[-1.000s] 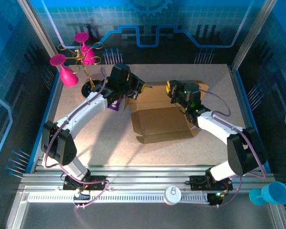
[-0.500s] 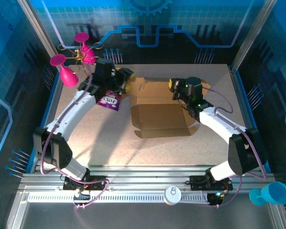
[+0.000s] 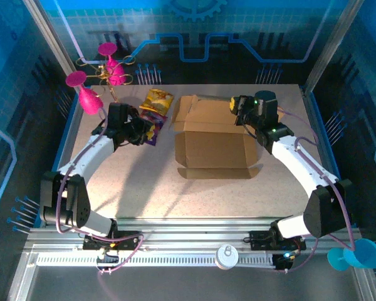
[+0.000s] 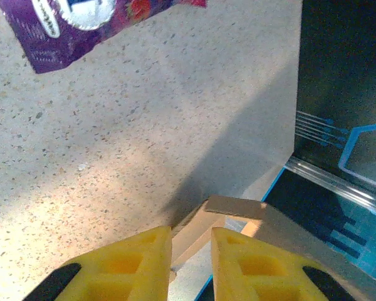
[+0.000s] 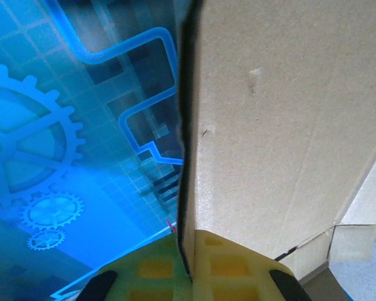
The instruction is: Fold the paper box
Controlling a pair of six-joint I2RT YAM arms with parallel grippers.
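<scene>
Right gripper (image 5: 191, 241), closed on the top edge of a raised panel of the paper box (image 5: 282, 125). The yellow fingers pinched the edge of the sheet, and the panel rose directly ahead of them. Below and in front of this gripper, the rest of the box (image 3: 213, 147) lay flat on the table (image 3: 131, 182), with small tabs along its nearer edge.

Probable faults: the hold was a narrow pinch at one corner, so the panel could slip out or buckle along an unintended line if swung further. With no other hand on it, the base could also slide on the table instead of creasing. The side flap on the far-left side stood loose and could catch.

The board was plain brown, matt and unprinted, with scored fold lines and a faint dent near the grip. The table was pale, speckled and smooth.

Left gripper (image 4: 191, 238), jaws a little apart and nothing clearly between them. A tan strip showed just beyond the tips; contact could not be judged. Farther ahead lay a glossy purple packet (image 4: 81, 25), and beyond it a crinkled yellow packet (image 3: 156, 100).
</scene>
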